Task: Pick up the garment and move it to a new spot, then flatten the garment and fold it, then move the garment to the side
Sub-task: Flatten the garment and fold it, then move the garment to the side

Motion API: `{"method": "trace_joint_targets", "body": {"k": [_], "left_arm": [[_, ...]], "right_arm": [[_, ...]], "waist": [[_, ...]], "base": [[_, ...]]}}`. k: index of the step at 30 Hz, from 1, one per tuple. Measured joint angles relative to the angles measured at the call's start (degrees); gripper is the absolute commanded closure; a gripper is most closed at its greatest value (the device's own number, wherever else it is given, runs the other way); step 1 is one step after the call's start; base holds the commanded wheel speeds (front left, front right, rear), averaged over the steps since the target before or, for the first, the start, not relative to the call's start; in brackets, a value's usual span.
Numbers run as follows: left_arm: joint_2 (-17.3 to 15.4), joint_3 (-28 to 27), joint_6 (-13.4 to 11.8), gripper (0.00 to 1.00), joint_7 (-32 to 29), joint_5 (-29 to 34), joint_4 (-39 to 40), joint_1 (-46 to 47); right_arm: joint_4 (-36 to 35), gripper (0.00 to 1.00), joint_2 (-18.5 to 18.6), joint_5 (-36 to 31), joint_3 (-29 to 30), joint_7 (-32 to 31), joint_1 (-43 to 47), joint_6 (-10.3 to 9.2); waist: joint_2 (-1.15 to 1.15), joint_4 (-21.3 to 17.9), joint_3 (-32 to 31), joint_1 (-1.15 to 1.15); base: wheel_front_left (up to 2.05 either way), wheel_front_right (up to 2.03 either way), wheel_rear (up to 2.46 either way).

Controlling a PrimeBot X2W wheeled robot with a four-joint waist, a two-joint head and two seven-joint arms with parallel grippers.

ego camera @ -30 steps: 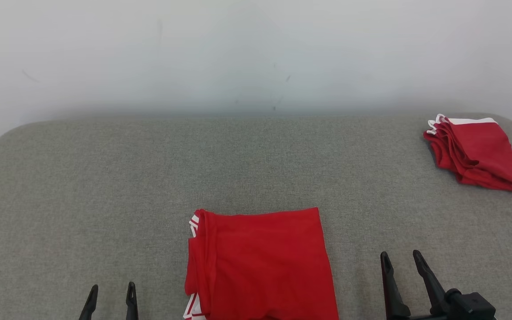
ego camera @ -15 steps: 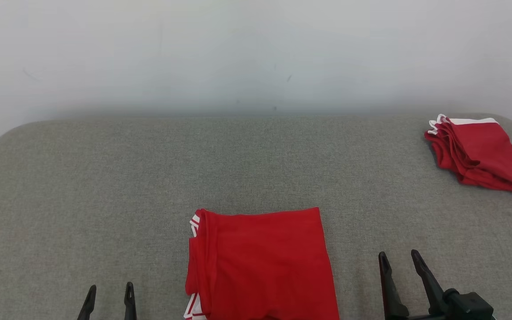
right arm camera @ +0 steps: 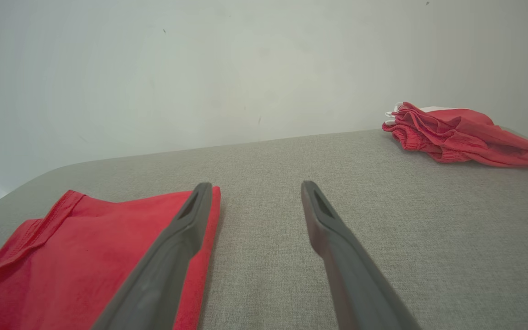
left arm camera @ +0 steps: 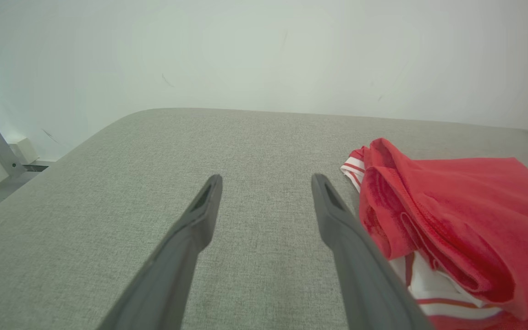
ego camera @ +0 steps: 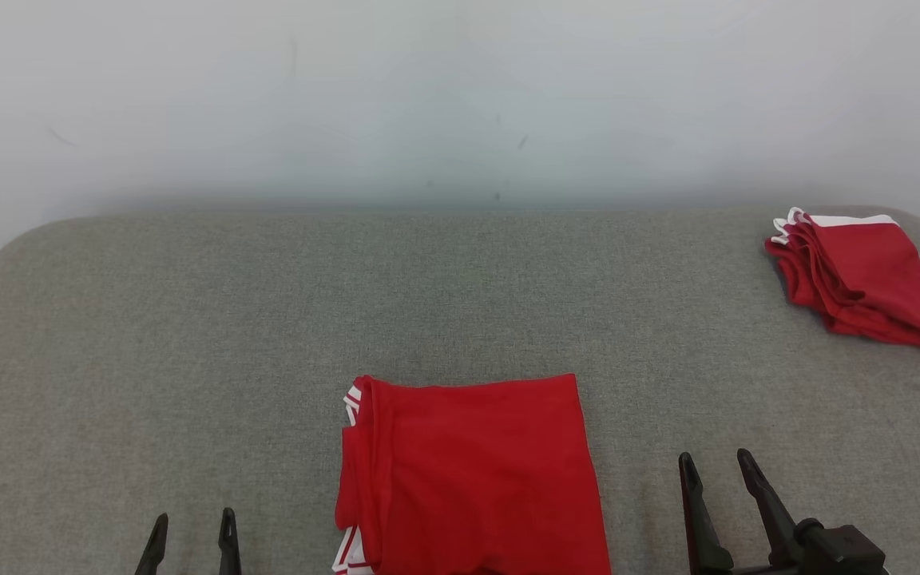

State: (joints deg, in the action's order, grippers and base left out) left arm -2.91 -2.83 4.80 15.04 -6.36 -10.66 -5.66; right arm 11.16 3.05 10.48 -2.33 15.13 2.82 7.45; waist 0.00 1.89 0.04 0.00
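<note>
Barely anything has shifted: the left gripper point(ego camera: 193, 516) and right gripper point(ego camera: 714, 455) hang wide open and empty, flanking the red garment point(ego camera: 468, 471), already folded and seemingly just awaiting moving aside.

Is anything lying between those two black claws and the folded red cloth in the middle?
Nothing visible. Only bare grey padding separates the left gripper and the right gripper from the folded red cloth. The other red pile lies far right.

Grey fabric surface point(ego camera: 188, 319), white wall point(ego camera: 428, 96) behind, red folded pile point(ego camera: 867, 279) far right
</note>
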Motion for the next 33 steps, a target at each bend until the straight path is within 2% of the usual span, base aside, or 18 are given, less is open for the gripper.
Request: {"method": "trace_joint_targets", "body": {"k": [13,18,25,27,33], "left_arm": [[0.0,-0.82,0.34,0.0,0.0,0.59,-0.25,0.01],[0.01,-0.96,0.69,0.0,0.0,0.65,-0.47,0.04],[0.01,-0.9,0.78,0.0,0.0,0.63,-0.6,0.1],[0.01,-0.71,0.8,0.0,0.0,0.57,-0.82,0.14],[0.01,0.04,1.0,0.0,0.0,0.53,-0.97,0.23]], "right_arm": [[0.58,0.0,-0.04,0.13,-0.37,0.0,-0.1,0.0],[2.35,0.0,-0.05,0.44,-2.48,0.0,-0.64,0.0],[8.61,0.0,0.0,-0.05,-7.57,0.0,-6.53,0.0],[13.48,0.0,0.14,-0.78,-10.49,0.0,-10.26,0.0],[26.48,0.0,0.19,-0.99,-11.98,0.0,-18.42,0.0]], "waist": [[0.0,-0.07,-0.1,0.0],[0.0,-0.08,-0.21,0.0],[0.0,0.16,-0.32,0.0],[0.0,0.47,-0.39,0.0],[0.0,1.65,-0.58,0.0]], "base": [[0.0,0.0,0.0],[0.0,0.0,0.0],[0.0,0.0,0.0],[0.0,0.0,0.0],[0.0,0.0,0.0]]}}
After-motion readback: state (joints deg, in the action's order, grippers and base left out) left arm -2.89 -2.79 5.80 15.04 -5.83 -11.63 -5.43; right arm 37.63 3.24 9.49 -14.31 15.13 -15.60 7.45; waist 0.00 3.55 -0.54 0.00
